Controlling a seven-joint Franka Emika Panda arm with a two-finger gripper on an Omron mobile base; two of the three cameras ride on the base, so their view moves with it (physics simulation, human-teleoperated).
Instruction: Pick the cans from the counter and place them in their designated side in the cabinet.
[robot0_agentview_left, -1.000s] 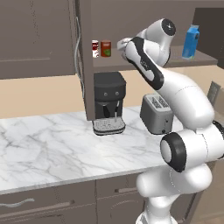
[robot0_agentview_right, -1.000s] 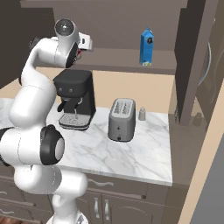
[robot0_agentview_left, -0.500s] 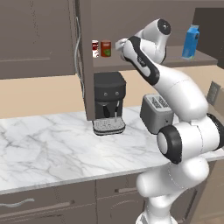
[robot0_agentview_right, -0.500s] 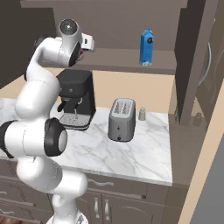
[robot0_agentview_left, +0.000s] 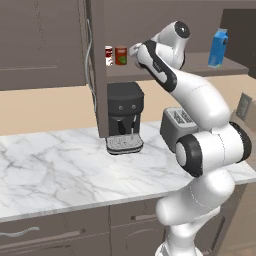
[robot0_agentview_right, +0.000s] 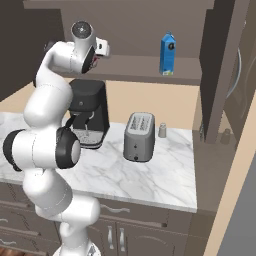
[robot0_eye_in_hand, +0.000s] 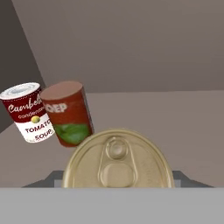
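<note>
The arm is reaching up to the cabinet shelf (robot0_agentview_left: 150, 75), with the gripper (robot0_agentview_left: 134, 50) sitting just right of two cans at the shelf's left end. In the hand view a gold-topped can (robot0_eye_in_hand: 117, 161) with a pull tab is lying right at the camera's foot, between the finger tips — the gripper is holding it, and the grey finger tips show on either side of it. Beyond it, the red-brown can (robot0_eye_in_hand: 68, 113) with a green patch is standing beside the red-and-white soup can (robot0_eye_in_hand: 27, 111), the two nearly touching. Down on the marble surface (robot0_agentview_left: 55, 170) a black coffee machine (robot0_agentview_left: 125, 117) and a grey toaster (robot0_agentview_right: 139, 136) are standing well apart from the shelf — a blue carton (robot0_agentview_right: 168, 54) is standing upright at the shelf's far right.
</note>
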